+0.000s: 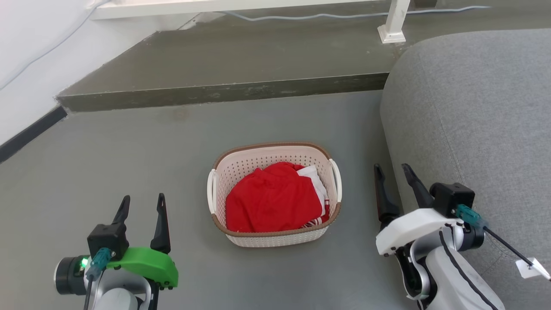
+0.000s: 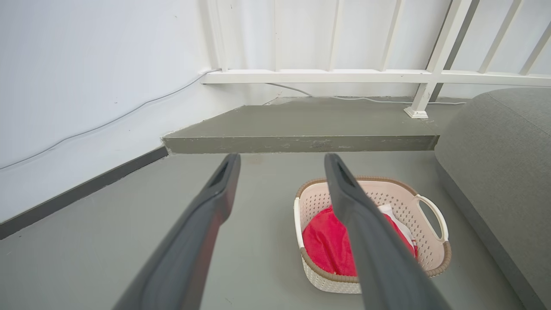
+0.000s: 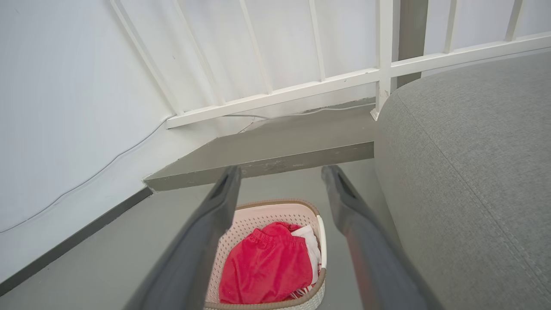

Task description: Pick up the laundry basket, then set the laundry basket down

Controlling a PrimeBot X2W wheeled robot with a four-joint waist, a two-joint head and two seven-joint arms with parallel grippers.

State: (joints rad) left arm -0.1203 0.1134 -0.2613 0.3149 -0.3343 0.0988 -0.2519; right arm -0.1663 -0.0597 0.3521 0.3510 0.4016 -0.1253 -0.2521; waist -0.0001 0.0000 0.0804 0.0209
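The laundry basket (image 1: 275, 154) stands on the grey floor, cream-white and perforated with a brown rim and two white side handles. Red and white clothes lie inside it. My left gripper (image 1: 143, 206) hovers open to the basket's left, well apart from it. To the basket's right, my right gripper (image 1: 391, 170) is also open and holds nothing, close to the sofa. In the left wrist view the basket (image 2: 430, 241) lies below and right of the left gripper (image 2: 280, 161). The right wrist view has the basket (image 3: 280, 213) beneath the right gripper (image 3: 282, 172).
A grey sofa (image 1: 473, 120) rises at the right, close to the right arm. A raised concrete step (image 1: 224, 92) crosses behind the basket, with a white railing post (image 1: 392, 30) and a cable on it. A white wall with dark skirting (image 1: 30, 129) runs along the left.
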